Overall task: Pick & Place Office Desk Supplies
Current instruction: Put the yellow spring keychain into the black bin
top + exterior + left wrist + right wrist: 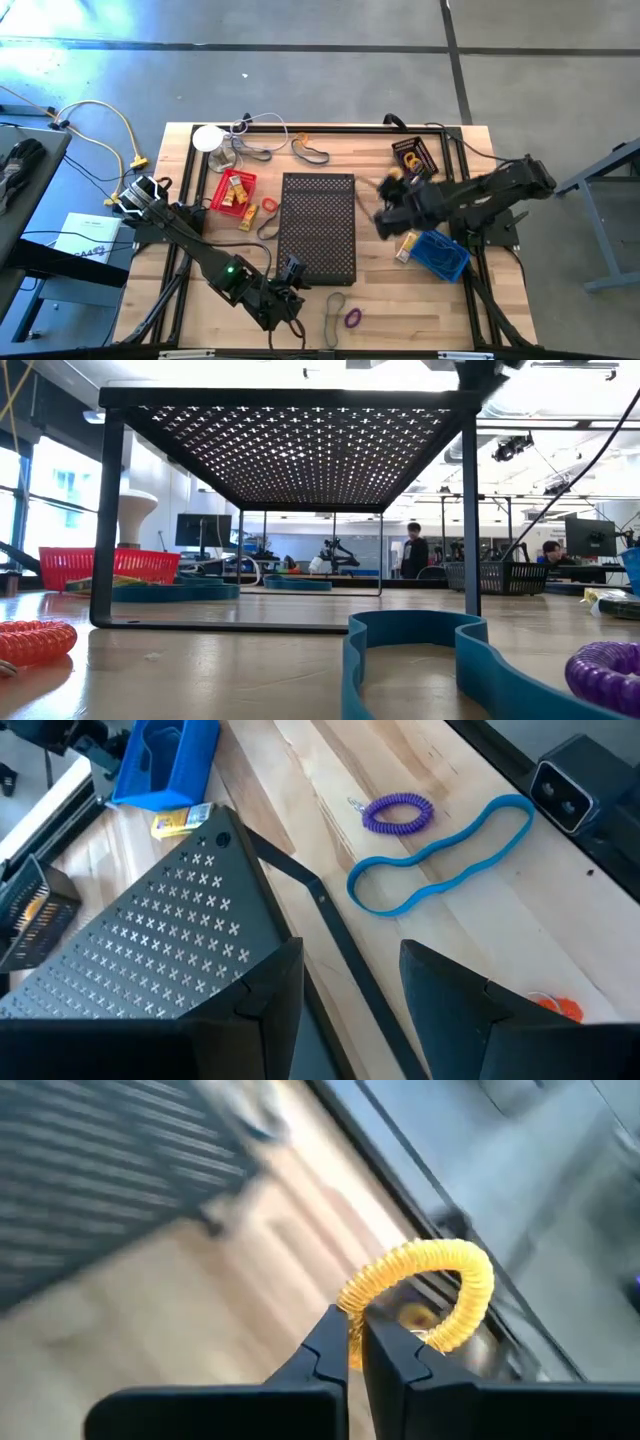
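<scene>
Yellow coiled loop [440, 1295], ribbed like a spiral cord, was pinched at one end between the closed jaws of the right gripper [355, 1342]; the rest of it arched free above the bench [380, 300]. From above, that gripper [388, 205] hung over pale wood planks, between the black perforated metal stand [318, 228] and the blue bin [440, 255].

Left gripper [290, 300] was raised near the front edge, beside the stand's front corner, jaws apart with nothing between them. Its wrist view looked past its dark fingers [450, 990] at a purple coiled loop [398, 813] lying flat and, just beside it, a thin blue band [440, 860] in a wavy closed outline. A bit of orange [555, 1008] showed by one finger.

Red mesh basket [232, 190] held small yellow blocky pieces [238, 192]. An orange-red coiled loop [269, 206] lay just beside it. Dark thin bands [312, 152] rested near the back edge. A white round disc [208, 137] with cords stood at the back left.
</scene>
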Controlling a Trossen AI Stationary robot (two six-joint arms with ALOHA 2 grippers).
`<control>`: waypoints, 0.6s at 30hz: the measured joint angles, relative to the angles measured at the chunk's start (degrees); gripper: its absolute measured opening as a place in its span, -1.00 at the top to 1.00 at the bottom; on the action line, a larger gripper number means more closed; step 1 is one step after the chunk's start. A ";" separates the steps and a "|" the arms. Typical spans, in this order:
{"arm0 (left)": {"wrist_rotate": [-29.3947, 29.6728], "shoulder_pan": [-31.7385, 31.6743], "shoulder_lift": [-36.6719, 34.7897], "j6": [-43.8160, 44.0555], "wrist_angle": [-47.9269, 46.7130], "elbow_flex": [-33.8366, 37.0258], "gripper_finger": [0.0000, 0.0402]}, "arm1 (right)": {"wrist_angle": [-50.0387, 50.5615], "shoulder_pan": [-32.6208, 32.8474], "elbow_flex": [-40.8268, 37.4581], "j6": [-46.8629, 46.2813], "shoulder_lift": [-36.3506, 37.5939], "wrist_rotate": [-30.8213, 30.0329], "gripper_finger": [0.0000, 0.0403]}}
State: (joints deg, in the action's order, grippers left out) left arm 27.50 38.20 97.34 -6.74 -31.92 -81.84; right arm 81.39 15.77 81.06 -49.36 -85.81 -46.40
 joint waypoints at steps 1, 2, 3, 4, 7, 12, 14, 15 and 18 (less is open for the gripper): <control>-0.05 0.00 0.00 0.19 0.00 0.00 0.21 | 2.43 -2.15 0.00 -1.53 0.03 0.00 0.98; -0.10 0.00 0.00 0.34 0.00 0.00 0.21 | 4.27 -4.01 0.00 -2.16 0.05 0.14 0.98; -0.11 0.00 0.00 0.37 0.00 0.00 0.21 | 5.35 -5.98 -0.01 -2.07 0.03 0.55 0.98; -0.09 0.15 0.00 0.39 0.00 0.00 0.21 | 5.81 -8.33 -0.12 -1.21 0.03 1.19 0.98; -0.18 0.34 0.00 1.04 -0.14 0.00 0.21 | 3.98 -14.90 -1.76 3.82 0.06 1.57 0.98; -0.67 1.19 0.00 3.81 -1.47 0.00 0.21 | -1.59 -29.04 -8.37 11.62 0.03 7.27 0.98; -0.72 1.71 0.00 5.10 -2.46 0.00 0.21 | -5.46 -34.30 -12.14 14.37 0.03 9.69 0.98; -0.78 1.94 0.00 5.65 -3.05 0.00 0.21 | -8.07 -36.46 -13.93 16.39 0.03 11.01 0.98; -0.79 2.61 0.00 6.66 -4.10 0.00 0.21 | -18.40 -41.57 -19.04 22.14 0.02 15.31 0.98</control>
State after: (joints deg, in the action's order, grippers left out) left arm 26.72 40.80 97.34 -0.08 -36.03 -81.84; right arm 63.00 -25.80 62.01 -27.22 -85.79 -31.09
